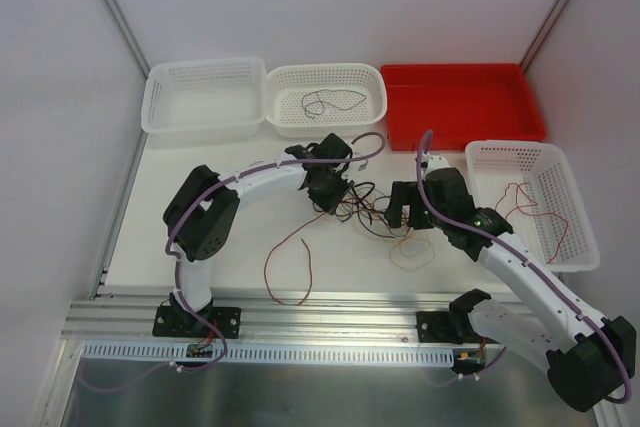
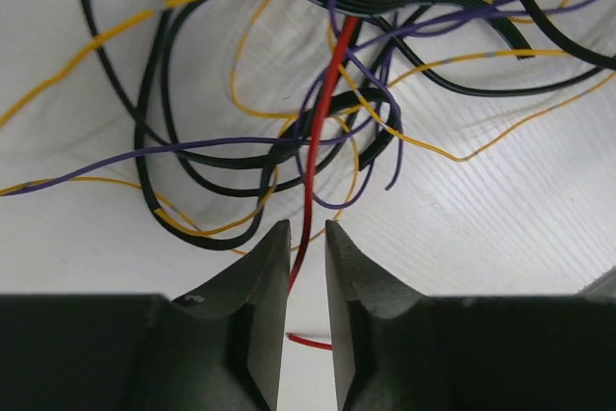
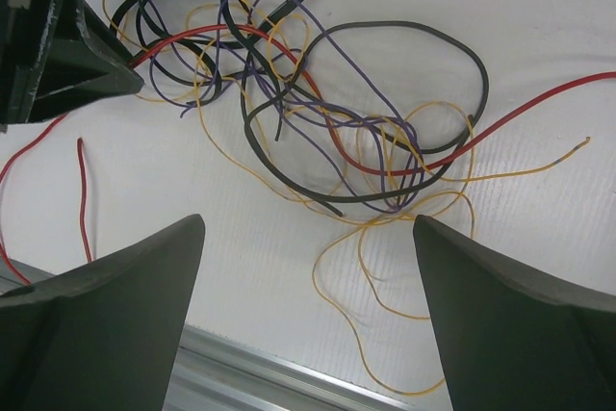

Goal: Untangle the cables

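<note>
Right, from the overhead view I see the cables heaped in a loose tangle on the white table, a little right of the frame's centre, between my two grippers. On the left wrist view the left gripper sits low over that knot at bottom centre, its jaws drawn in to a narrow slot. A red cable runs down from the top of the frame into the slot, close against the left-hand finger, with a sliver of gap beside it, so I cannot call it pinched. Black, purple and orange-yellow strands loop across the upper half of that frame. On the right wrist view the right gripper has its jaws spread wide at the lower corners, holding nothing, and the tangle lies above them in mid-frame. Overhead, a loose red strand curls toward the lower centre of the table, and a yellow loop lies just below the knot. A thin dark wire rests in the white basket at upper centre, and a red wire in the right-hand basket.
</note>
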`<state>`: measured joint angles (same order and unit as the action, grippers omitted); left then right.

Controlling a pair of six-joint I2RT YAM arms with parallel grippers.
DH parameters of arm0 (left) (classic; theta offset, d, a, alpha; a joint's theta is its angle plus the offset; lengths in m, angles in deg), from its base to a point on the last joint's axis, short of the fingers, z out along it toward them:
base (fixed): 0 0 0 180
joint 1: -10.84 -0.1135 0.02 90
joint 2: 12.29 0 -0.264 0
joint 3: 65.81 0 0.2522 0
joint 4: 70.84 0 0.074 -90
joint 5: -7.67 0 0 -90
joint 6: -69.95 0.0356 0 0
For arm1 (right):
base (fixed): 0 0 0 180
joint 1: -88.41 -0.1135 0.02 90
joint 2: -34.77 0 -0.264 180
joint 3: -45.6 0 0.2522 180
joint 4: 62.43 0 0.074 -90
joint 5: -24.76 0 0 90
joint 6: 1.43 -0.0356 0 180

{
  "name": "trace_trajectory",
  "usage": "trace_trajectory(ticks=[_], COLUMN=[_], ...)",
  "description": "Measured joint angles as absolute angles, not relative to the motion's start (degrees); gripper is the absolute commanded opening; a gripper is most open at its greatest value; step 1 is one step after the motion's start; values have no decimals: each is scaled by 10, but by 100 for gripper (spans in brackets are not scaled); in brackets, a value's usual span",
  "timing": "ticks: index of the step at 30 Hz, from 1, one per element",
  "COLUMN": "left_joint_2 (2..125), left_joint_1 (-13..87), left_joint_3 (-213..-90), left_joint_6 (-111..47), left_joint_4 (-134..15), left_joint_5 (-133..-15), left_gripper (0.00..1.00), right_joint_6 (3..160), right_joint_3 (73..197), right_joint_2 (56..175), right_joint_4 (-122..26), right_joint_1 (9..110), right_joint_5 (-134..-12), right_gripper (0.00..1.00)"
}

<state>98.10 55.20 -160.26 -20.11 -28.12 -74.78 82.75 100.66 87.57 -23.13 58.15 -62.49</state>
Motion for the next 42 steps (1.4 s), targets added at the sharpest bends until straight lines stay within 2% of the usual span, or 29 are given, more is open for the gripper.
trace_trajectory(ticks=[6, 7, 15, 25, 32, 37, 42], left_joint_2=[979, 978, 925, 720, 617, 559, 520], left_joint_1=[561, 562, 562, 562, 562, 557, 501], left_joint_3=[-1567, -1561, -1534, -1518, -1520, -1567, -1692], left_joint_6=[-203, -203, -212, -241, -259, -268, -272], left_joint_4=[-290, -290, -290, -290, -278, -238, -198], left_joint_5=[-722, -721, -708, -708, -726, -783, -853], left_gripper=[7, 0, 0, 0, 0, 0, 0], right_joint_6=[812, 810, 795, 765, 740, 729, 724], right_joint_3=[993, 991, 984, 1007, 1024, 1025, 1020], right_joint_2=[884, 886, 917, 1084, 1195, 1221, 1224], right_joint_4=[-256, -261, -304, -378, -439, -461, -479], right_joint_1=[581, 581, 581, 545, 543, 543, 555], right_joint_5=[-626, -626, -635, -643, -631, -612, -601], right_gripper=[94, 94, 94, 93, 86, 82, 81])
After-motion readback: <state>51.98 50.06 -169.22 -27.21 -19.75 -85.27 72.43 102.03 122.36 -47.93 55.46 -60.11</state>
